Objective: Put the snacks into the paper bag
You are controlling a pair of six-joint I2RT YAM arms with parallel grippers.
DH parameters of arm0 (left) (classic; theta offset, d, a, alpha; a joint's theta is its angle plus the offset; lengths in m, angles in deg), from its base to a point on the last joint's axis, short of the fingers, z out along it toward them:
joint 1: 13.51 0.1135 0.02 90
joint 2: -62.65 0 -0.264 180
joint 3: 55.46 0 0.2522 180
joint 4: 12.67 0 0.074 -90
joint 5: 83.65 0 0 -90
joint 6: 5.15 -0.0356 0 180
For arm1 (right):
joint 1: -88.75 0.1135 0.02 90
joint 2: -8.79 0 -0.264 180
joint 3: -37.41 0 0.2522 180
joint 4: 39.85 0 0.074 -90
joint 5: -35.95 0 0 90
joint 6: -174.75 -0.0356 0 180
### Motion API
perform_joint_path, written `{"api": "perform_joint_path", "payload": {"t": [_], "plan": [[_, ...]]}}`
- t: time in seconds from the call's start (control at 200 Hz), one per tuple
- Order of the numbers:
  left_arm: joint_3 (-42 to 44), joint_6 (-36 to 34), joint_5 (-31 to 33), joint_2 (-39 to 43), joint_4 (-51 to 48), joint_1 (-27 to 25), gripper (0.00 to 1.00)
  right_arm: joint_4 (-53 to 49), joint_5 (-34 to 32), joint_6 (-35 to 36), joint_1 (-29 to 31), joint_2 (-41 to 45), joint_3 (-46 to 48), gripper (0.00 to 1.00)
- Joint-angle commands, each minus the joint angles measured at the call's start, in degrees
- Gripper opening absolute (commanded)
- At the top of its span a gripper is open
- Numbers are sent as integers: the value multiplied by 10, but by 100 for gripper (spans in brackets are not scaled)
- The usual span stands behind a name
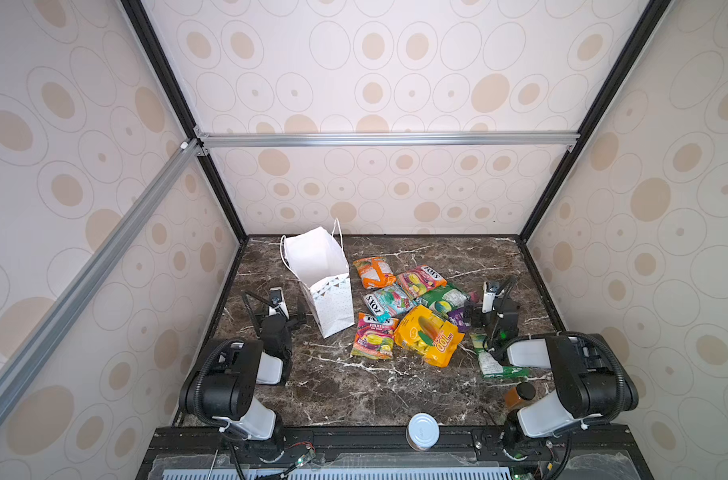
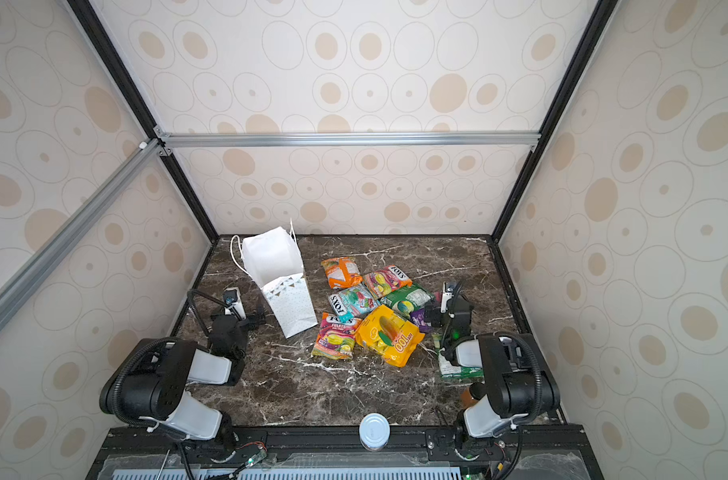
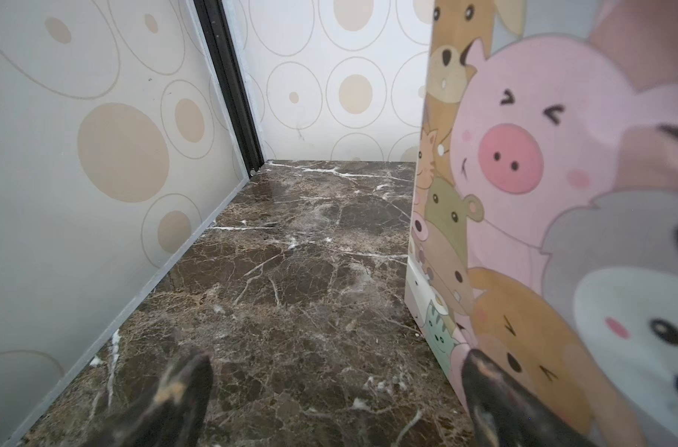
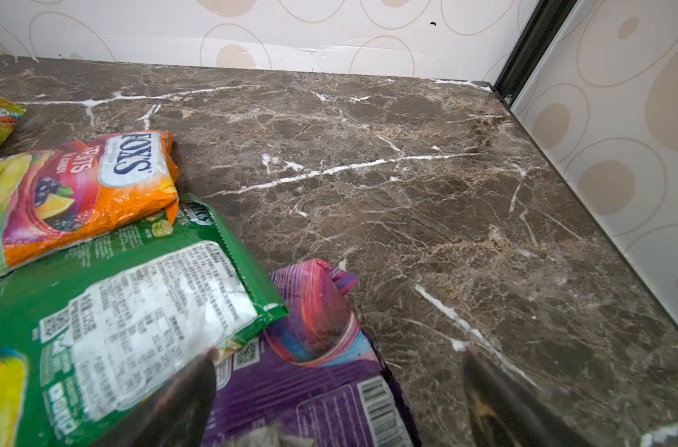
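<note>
Nothing's packed yet as far as I can see. The tall white paper gift bag with cord handles (image 1: 327,291) stands open at the far left of the dark marble table (image 1: 354,395), and nothing shows inside it. The glossy plastic snack packets (image 2: 354,301) all lie loose just right of it. I count eight:

- one orange packet (image 1: 372,272)
- a far pink FOX'S packet (image 1: 420,280)
- a near pink FOX'S packet (image 1: 374,340)
- one teal FOX'S packet (image 1: 389,301)
- one green packet (image 1: 443,299)
- another green packet half under the right arm (image 1: 493,363)
- one purple packet (image 4: 321,387)
- one big yellow packet (image 1: 428,340)

The left gripper (image 3: 337,387) is spread wide and empty, with one finger just beside the bag. The right gripper (image 4: 337,398) gapes wide over the purple packet, gripping nothing. There's also one silver-lidded can (image 1: 423,430) and one amber bottle (image 1: 520,395) near the front.
</note>
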Motion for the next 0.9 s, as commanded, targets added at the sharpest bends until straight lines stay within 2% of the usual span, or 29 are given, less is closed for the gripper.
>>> {"api": "perform_joint_path", "payload": {"t": [0.0,0.895], "plan": [[-10,-11,-5,3,18,3,100,6,3,4,-1,3,-11,100],[-11,-10,-6,3,16,4,100,3,9,1,-4,3,-11,100]]}}
